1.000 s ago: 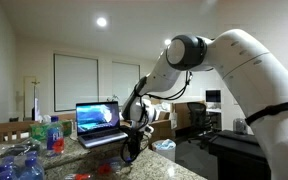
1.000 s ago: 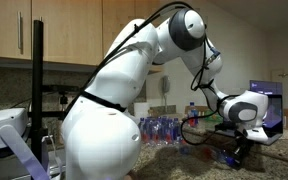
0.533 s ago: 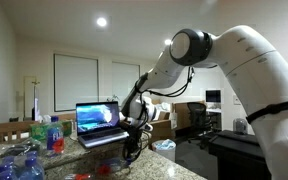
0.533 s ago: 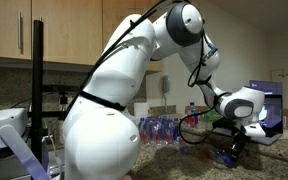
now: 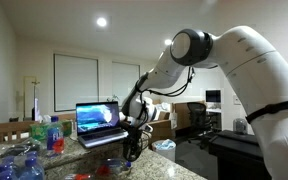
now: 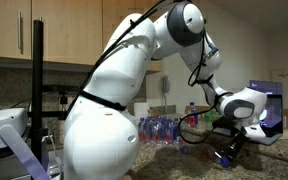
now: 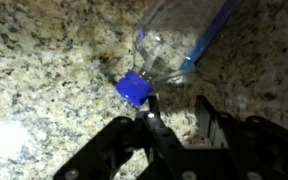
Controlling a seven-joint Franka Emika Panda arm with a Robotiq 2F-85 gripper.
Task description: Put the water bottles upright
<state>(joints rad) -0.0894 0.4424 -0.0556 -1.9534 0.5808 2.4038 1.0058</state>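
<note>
Fingers [image 7: 154,118] of the gripper [image 7: 179,110] stood parted in the wrist view, w/ nothing btwn them: released, grasping nothing. Dark, hard-looking, angular links, tips low over the counter [image 7: 44,60].

Just ahead of one fingertip sat the blue cap [image 7: 134,88], touching or nearly so; couldn't tell which. The cap belonged to a bottle [image 7: 179,40] lying on its side. Its long axis ran from the cap, nearest the fingers, away and across the frame to the base, which was out of view. So the bottle lay in front of the jaws and off to one side, not in the gap, w/ the neck end closest.

Materials: bottle clear thin plastic w/ glints, round and smooth, prob. rolls easily and dents under squeeze. Blue label band [image 7: 212,35] further up the body. Cap small, ribbed-looking, opaque. Counter speckled granite, hard and flat, prob. slick under plastic.

Only one arm here. In both ext. views it reached down to counter level beside the laptop [image 5: 97,118]. Other bottles [image 6: 162,130] stood grouped well apart from the gripper; more stood at the far end [image 5: 52,135].

Judgement: this one not yet upright; next grasp prob. needs the jaws re-centred over the body, across its axis.
</note>
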